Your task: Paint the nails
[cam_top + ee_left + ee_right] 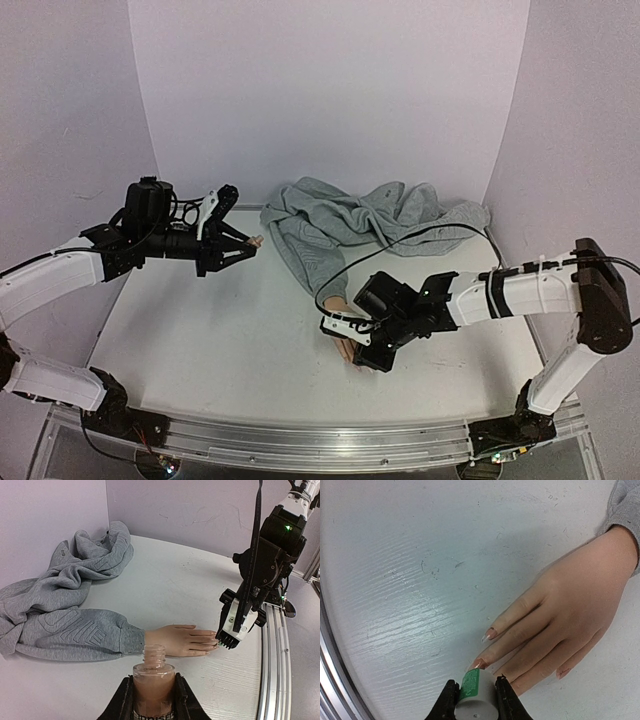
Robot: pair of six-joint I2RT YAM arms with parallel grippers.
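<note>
A flesh-coloured mannequin hand [570,605] lies flat on the white table, its grey sleeve [75,632] behind it. Its nails [490,633] are pale and glossy; the middle nail [479,663] looks brownish. My right gripper [475,690] is shut on a grey brush cap with a green label [471,687], held right over the middle fingertip; the brush tip is hidden. In the top view this gripper [352,335] covers the fingers. My left gripper [152,695] is shut on an open bottle of pinkish-brown polish [152,680], held above the table at the left [245,243].
A crumpled grey sweatshirt [370,220] lies at the back middle of the table, with a black cable [400,240] running over it. A metal rail [300,440] runs along the near edge. White walls close in the left, back and right.
</note>
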